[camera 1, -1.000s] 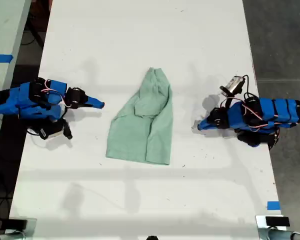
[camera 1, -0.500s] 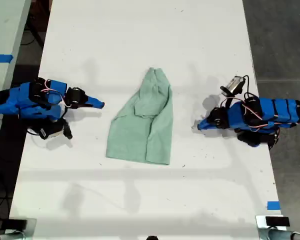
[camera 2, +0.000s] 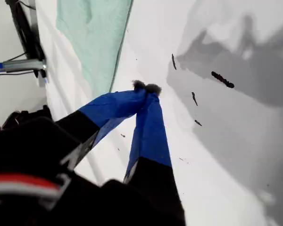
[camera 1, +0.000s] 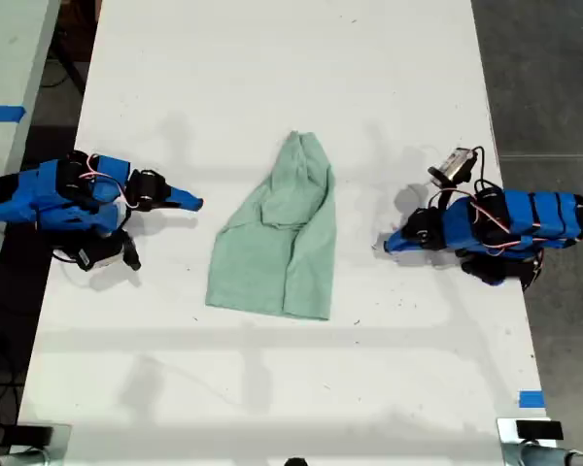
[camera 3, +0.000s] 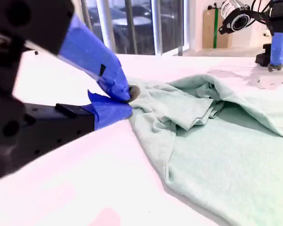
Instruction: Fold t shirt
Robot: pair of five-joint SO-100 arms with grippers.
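The t shirt (camera 1: pixel 280 239) lies folded and wrinkled mid-table (camera 1: pixel 272 78), narrow end toward the exterior view's top, nothing lying on it. My first gripper (camera 2: pixel 146 87), at the exterior view's right, rests near the cloth's edge, tips pinched together on nothing. My second gripper (camera 3: pixel 128 100), at the exterior view's left, sits closed too, apart from the shirt. Blue tape (camera 1: pixel 531 398) marks the table's edge.

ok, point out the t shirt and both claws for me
t shirt (camera 1: pixel 277 257): exterior view, middle of the cloth.
my first claw (camera 2: pixel 146 87): first wrist view, at the closed tips.
my second claw (camera 3: pixel 128 100): second wrist view, between the tips, beside the shirt edge.
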